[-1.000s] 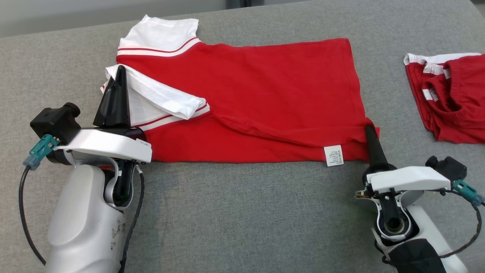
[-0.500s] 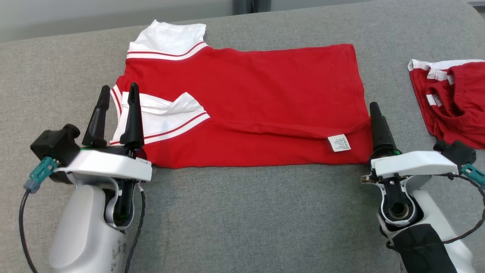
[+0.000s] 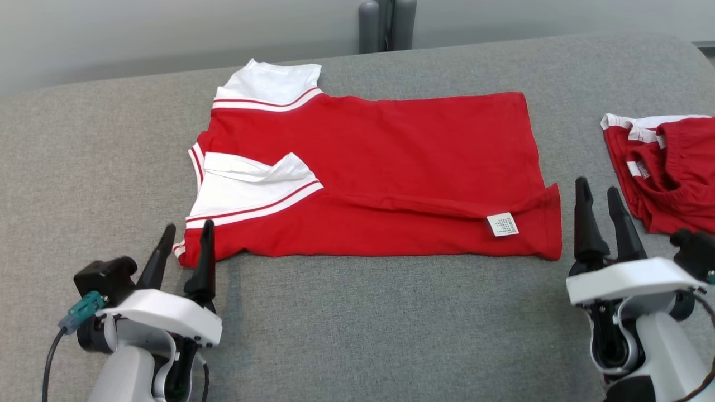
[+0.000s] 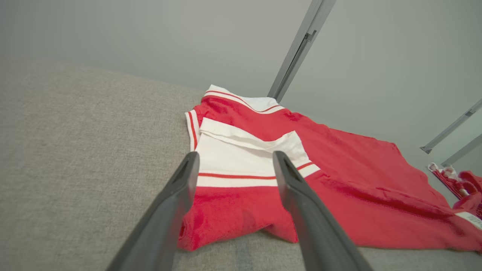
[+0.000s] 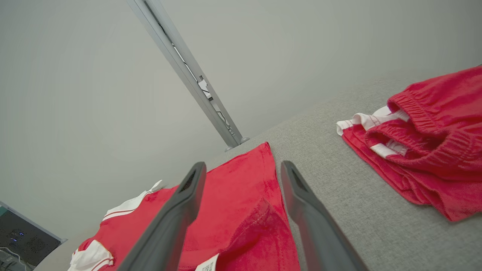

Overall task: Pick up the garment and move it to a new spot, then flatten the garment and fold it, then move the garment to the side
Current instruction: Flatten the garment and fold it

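Note:
The garment [image 3: 380, 173] is a red shirt with white, red-striped sleeves, lying flat on the grey cushion with its near edge folded over and a white label [image 3: 501, 224] showing. One sleeve is folded onto the red body. My left gripper [image 3: 186, 233] stands open just off the shirt's near left corner, nothing between its fingers; the left wrist view shows that corner of the garment [image 4: 233, 210] beyond the left gripper [image 4: 234, 159]. My right gripper [image 3: 597, 191] is open just right of the shirt's right edge, empty. In the right wrist view the garment [image 5: 241, 195] lies past the right gripper [image 5: 243, 168].
A second red and white garment [image 3: 667, 167] lies crumpled at the right edge of the cushion, close to my right gripper, and shows as the crumpled red garment [image 5: 425, 146] in the right wrist view. A grey post [image 3: 386, 25] stands behind the cushion's far edge.
Both grippers have opened and let go of the shirt; the left has then drawn back toward me, and the right has risen. The lifted sleeve now lies flat, but the right corner still has a raised fold. The head camera has tilted, shifting the whole picture down.

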